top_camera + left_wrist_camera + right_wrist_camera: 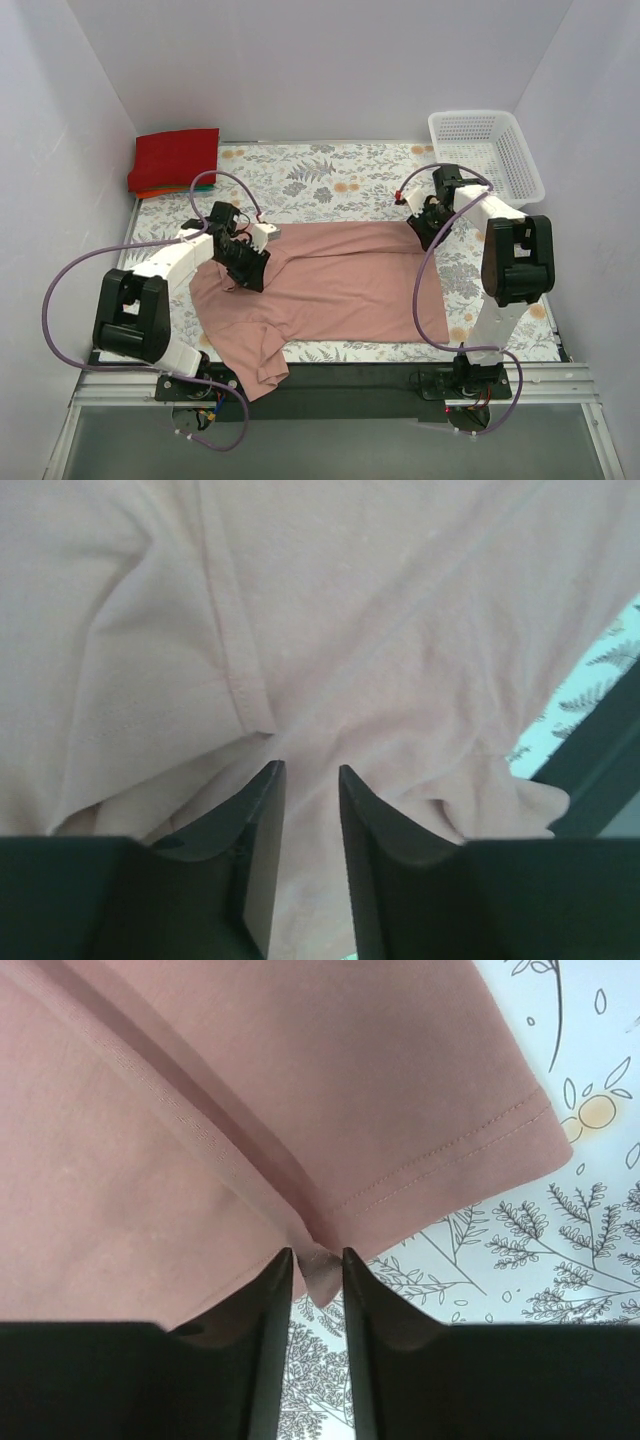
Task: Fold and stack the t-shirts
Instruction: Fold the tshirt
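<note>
The dusty pink t-shirt [340, 285] lies spread across the middle of the table, print hidden. One part hangs over the near edge at the lower left. My left gripper [246, 268] sits on the shirt's left part, by a sleeve seam. In the left wrist view it [310, 770] is slightly open with nothing between its jaws. My right gripper [428, 230] is at the shirt's far right corner. In the right wrist view it [317, 1253] is slightly open at the hem corner [322, 1272]. A folded stack with a red t-shirt [176, 158] on top stands at the far left.
A white lattice basket [487, 150] stands at the far right corner. The floral table cloth [330, 180] shows behind the pink shirt and along its right side [540, 1250]. White walls close in on the left, back and right. The stack shows orange and teal edges [170, 189].
</note>
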Tool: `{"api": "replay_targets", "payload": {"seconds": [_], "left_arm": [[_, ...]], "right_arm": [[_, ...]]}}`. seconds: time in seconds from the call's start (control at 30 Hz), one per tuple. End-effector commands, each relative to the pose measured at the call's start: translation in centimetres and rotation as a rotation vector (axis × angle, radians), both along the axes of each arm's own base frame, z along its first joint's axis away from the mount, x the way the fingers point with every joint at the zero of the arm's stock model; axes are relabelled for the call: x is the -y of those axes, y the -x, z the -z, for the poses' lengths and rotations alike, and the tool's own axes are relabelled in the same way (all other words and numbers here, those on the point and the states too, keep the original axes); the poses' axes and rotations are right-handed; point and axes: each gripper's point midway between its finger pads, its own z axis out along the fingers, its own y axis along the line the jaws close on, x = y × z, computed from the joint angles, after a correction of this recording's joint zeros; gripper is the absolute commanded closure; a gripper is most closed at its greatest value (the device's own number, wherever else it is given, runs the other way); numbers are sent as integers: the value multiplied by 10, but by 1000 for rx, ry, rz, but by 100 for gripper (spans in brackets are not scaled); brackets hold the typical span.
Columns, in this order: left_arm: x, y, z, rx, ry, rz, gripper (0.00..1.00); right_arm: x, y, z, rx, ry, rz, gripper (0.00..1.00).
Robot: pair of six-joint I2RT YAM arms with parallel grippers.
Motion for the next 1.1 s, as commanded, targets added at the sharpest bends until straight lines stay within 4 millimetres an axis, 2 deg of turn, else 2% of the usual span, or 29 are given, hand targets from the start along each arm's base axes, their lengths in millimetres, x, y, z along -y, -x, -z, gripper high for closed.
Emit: {"api": "replay_targets", "payload": {"seconds": [0.0,0.1,0.17,0.3,0.33,0.43,0.53,0.57,0.63,0.73,0.8,0.9,1.0,1.07], "left_arm": [[15,8,-37,25,104,47,69],[17,-1,-58,66,145,30,68],[7,-16,-65,94,145,-40,67],[-21,-45,-51,107,63,-149,64],[-29,-51,-49,117,50,-177,59],[-38,-70,-42,147,1,-201,55],[-40,-83,-38,154,-19,-201,54],[-40,-83,-30,131,-27,-191,54],[-40,-81,-23,104,-31,-176,55],[-34,-63,-12,34,-25,-119,65],[-25,-40,-5,-18,-18,-61,74],[-17,-11,3,-61,-27,-5,81],[-10,6,5,-75,-31,38,84],[-8,10,3,-70,-28,50,83]], "right_arm": [[-2,6,-23,13,-31,-14,65],[-14,3,-37,24,-93,-3,63],[-22,1,-46,28,-129,-2,63],[-37,-2,-55,22,-171,8,62],[-39,-2,-54,17,-172,10,62],[-46,-4,-52,2,-182,12,63],[-53,-3,-50,-14,-191,8,63],[-55,-3,-48,-19,-189,6,63],[-55,-3,-46,-25,-186,5,64],[-55,-3,-44,-26,-178,7,64],[-53,-2,-42,-29,-171,8,64],[-54,-2,-40,-36,-172,8,65],[-55,-4,-39,-39,-171,6,66],[-55,-4,-37,-43,-168,6,67]]}}
